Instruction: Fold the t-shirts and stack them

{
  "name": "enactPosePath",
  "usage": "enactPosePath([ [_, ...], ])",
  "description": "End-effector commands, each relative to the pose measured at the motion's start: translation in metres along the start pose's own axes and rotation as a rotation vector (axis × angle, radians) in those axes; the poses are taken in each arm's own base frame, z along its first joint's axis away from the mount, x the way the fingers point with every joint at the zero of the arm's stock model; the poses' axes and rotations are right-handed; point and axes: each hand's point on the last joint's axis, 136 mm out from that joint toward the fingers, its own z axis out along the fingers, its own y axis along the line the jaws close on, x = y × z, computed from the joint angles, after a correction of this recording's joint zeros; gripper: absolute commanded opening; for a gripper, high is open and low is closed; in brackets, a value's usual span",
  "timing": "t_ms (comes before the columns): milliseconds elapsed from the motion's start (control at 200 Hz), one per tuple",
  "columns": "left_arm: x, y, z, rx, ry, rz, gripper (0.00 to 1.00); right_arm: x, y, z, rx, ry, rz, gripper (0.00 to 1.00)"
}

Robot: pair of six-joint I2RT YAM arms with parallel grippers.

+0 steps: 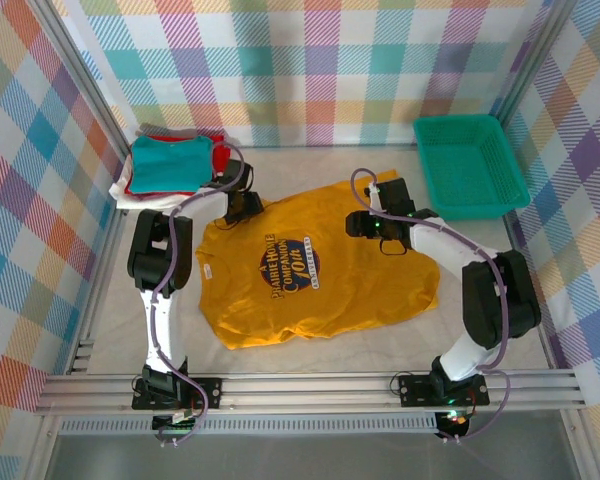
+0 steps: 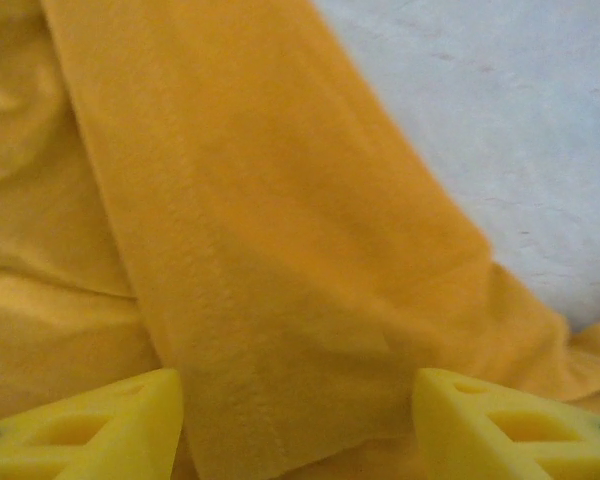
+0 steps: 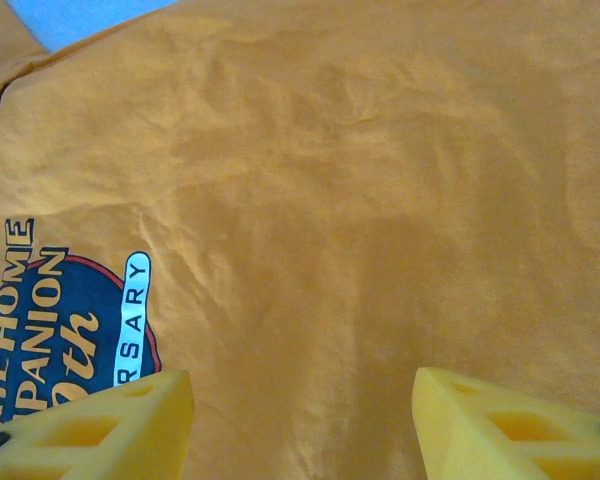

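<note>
The yellow tee [image 1: 310,290] lies spread flat at the middle of the table [image 1: 360,345] in the top view, front side up, with its dark round print [image 1: 290,265] a little left of centre. At the upper left of that frame sits the stack of folded tees: a teal tee [image 1: 170,160] on top, a red tee [image 1: 218,150] showing at its right edge, a white tee [image 1: 125,190] at the lower left edge and a grey tee [image 1: 155,130] peeking out behind. The green basket [image 1: 465,160] stands at the upper right, well apart from the yellow tee. The left gripper [image 1: 242,207] is down at the tee's upper left edge, just right of the stack. In the left wrist view, the left gripper [image 2: 298,400] is spread wide, its yellow fingers [image 2: 100,425] in the bottom corners. A folded band of the tee [image 2: 260,250] runs down between them, and bare table [image 2: 500,120] fills the upper right. Whether the fingers touch the cloth I cannot tell. The right gripper [image 1: 363,222] is over the right part of the tee in the top view. In the right wrist view, the right gripper [image 3: 302,400] is likewise spread wide over wrinkled tee [image 3: 360,200] cloth. The print [image 3: 50,320] is at the lower left there, and a sliver of table [image 3: 70,15] at the upper left.
</note>
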Motion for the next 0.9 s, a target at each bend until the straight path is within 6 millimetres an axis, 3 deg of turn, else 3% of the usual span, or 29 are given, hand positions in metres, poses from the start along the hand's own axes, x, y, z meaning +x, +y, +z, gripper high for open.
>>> enactPosePath([
  [0, -0.008, 0.012, -0.011, -0.033, -0.051, -0.074, 0.62, -0.007, 0.011, -0.015, -0.041, -0.025, -0.026, 0.61],
  [170, -0.003, 0.004, 0.006, -0.003, -0.024, -0.079, 0.58, -0.009, 0.015, -0.02, -0.055, -0.026, -0.032, 0.61],
  [240, -0.001, 0.002, 0.011, 0.008, -0.017, -0.079, 0.46, -0.011, 0.016, -0.022, -0.059, -0.032, -0.027, 0.61],
  [315, -0.002, 0.001, 0.014, 0.011, -0.016, -0.076, 0.44, -0.011, 0.018, -0.025, -0.064, -0.034, -0.022, 0.61],
  [390, -0.002, 0.001, 0.016, 0.006, -0.012, -0.067, 0.32, -0.012, 0.019, -0.026, -0.069, -0.035, -0.014, 0.62],
  [610, -0.012, -0.003, 0.002, -0.012, -0.035, -0.042, 0.17, -0.014, 0.022, -0.029, -0.082, -0.036, -0.002, 0.62],
  [810, -0.025, -0.01, -0.016, -0.026, -0.062, -0.009, 0.21, -0.017, 0.026, -0.032, -0.097, -0.04, 0.001, 0.63],
  [895, -0.025, -0.009, -0.014, -0.034, -0.066, -0.005, 0.15, -0.018, 0.027, -0.034, -0.1, -0.044, 0.002, 0.63],
])
